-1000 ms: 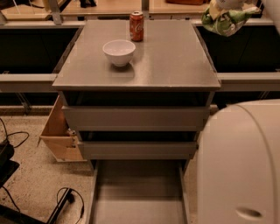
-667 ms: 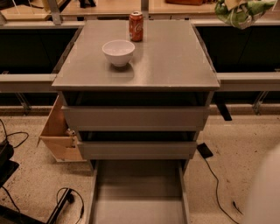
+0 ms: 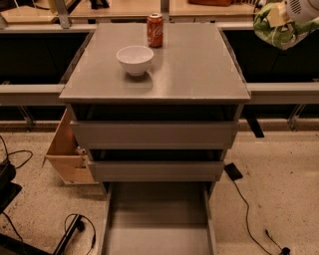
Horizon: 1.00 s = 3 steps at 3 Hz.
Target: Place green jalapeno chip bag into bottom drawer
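Change: the big white arm housing that blocked the lower right of the camera view a second ago is out of frame. The bottom drawer (image 3: 158,224) is now mostly visible, pulled out, with a bare grey floor. The path into it looks unobstructed, so the drop-off can be judged from here.

The tool (image 3: 288,14) is at the top right corner, past the right edge of the worktop (image 3: 199,69), only partly in frame. It is clamped on the green jalapeno chip bag (image 3: 279,35), which hangs crumpled under and left of it, in the air over the dark gap beside the cabinet. The bag has stayed in that top right area, shifted slightly right and down.

The bag is well apart from the bottom drawer, high and to the right of it. The task is mid-transport, with no release yet. The next move likely needs a sweep left and a long descent in front of the two closed upper drawers (image 3: 154,134).

The red soda can (image 3: 155,30) and white bowl (image 3: 135,59) sit on the worktop, untouched. The tan wooden box (image 3: 67,157) is on the floor at the left.
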Tool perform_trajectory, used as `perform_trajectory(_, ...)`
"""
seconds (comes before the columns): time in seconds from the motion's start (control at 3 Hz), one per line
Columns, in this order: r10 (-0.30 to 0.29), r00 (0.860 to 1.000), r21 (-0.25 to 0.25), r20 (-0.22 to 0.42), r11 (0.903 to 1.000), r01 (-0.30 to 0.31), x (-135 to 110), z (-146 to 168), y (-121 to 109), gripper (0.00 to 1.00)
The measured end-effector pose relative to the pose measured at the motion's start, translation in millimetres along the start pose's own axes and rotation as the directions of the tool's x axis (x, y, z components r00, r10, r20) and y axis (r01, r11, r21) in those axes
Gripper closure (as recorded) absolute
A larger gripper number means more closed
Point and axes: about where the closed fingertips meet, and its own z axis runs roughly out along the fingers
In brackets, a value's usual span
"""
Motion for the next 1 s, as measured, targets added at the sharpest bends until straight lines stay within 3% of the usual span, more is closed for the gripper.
perform_trajectory(0.67,0.045,0.999,-0.048,-0.007,0.9978,-0.045,19,3,13,1.0)
perform_trajectory(1.0,0.16,0.985,-0.103,-0.065,0.9808,-0.166,78,-44,41,1.0)
